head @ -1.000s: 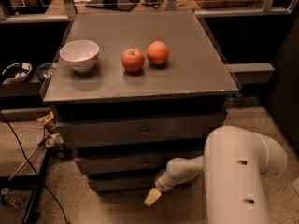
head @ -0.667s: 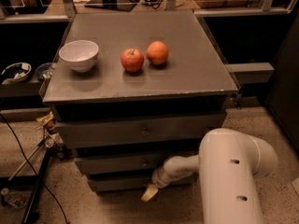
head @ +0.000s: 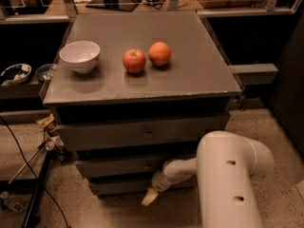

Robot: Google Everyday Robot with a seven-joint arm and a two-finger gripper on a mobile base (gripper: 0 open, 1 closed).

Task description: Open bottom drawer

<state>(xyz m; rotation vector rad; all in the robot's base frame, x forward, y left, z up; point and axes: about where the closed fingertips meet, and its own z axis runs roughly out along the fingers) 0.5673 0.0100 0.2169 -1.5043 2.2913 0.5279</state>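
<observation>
At the foot of the grey cabinet, the bottom drawer is seen as the lowest of three stacked fronts. Its front is turned toward the camera and its long axis runs left to right, level with the floor. It looks narrower than the middle drawer and the top drawer above it. It appears shut, or nearly so, though the shadow under the stack makes this hard to judge. Its knob cannot be made out. The gripper is held low at the drawer's lower edge, near the middle of the front, and is tilted down and leftward. Only a pale tip is shown, and whether it is parted or closed cannot be told. The white arm reaches in from the right. On the cabinet top are set a white bowl, an apple and an orange, the two fruits just beside each other
</observation>
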